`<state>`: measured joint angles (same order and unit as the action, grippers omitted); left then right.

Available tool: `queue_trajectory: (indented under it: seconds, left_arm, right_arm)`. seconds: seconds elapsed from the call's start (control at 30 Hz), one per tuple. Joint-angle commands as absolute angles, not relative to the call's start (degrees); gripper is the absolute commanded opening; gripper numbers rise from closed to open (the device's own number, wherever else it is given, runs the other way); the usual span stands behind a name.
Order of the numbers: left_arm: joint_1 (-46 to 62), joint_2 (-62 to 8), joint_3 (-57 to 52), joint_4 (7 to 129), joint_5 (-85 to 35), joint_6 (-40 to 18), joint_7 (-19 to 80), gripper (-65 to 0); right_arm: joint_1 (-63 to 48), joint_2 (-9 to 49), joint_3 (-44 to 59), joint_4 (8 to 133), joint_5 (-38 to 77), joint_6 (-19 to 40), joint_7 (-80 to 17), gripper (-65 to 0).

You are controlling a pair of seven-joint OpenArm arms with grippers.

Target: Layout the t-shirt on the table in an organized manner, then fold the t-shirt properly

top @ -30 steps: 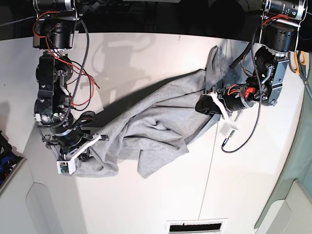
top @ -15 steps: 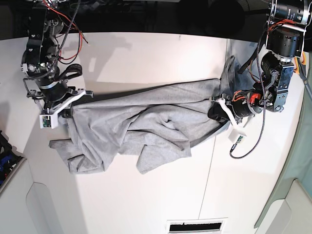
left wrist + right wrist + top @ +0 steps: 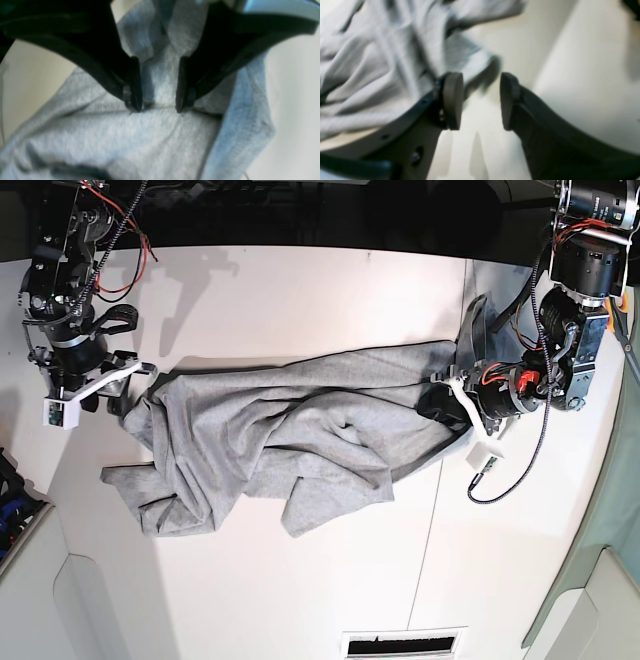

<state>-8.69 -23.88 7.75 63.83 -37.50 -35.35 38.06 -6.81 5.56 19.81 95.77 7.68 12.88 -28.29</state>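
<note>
Both grippers, left gripper (image 3: 452,392) and right gripper (image 3: 112,387), stand apart; the t-shirt (image 3: 285,440) lies bunched, so folding now risks trapping wrinkles.

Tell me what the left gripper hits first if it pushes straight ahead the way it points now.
Most likely the t-shirt: the left gripper has its jaws apart, tips right at the grey fabric, probably touching already.

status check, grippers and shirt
Right gripper open, clear of cloth. Left gripper open, tips on t-shirt. Shirt stretched but rumpled on table. No obstruction seen.
</note>
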Motion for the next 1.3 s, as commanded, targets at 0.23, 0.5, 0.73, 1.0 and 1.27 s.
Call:
queue_trajectory:
  seconds: [0.23, 0.5, 0.73, 1.0, 1.27]
  left_arm:
    - [-9.5, -25.5, 7.4, 80.9, -41.0, -36.3, 38.1, -38.0]
    - [-9.5, -16.1, 8.9, 85.6, -42.0, -36.0, 39.1, -29.1]
    - [-11.8, -5.8, 18.5, 78.6, -28.1, -29.5, 31.2, -28.0]
    - [-22.3, 3.0, 20.7, 60.8, -25.1, -28.3, 28.0, -26.3]
    - [-28.0, 7.1, 20.7, 49.3, -18.4, -25.1, 20.6, -25.9]
  right_arm:
    - [-0.2, 7.9, 21.5, 90.2, 8.0, 12.5, -26.0, -40.2]
    - [11.7, 9.2, 21.5, 71.6, 8.0, 13.3, -23.8, -40.2]
    - [18.2, 9.2, 19.4, 58.2, 8.0, 18.3, -23.8, -40.2]
    - [18.2, 9.1, 11.6, 56.3, 8.0, 18.3, -26.8, -40.3]
    - [17.4, 6.9, 9.7, 56.6, 8.4, 18.3, -30.9, -62.3]
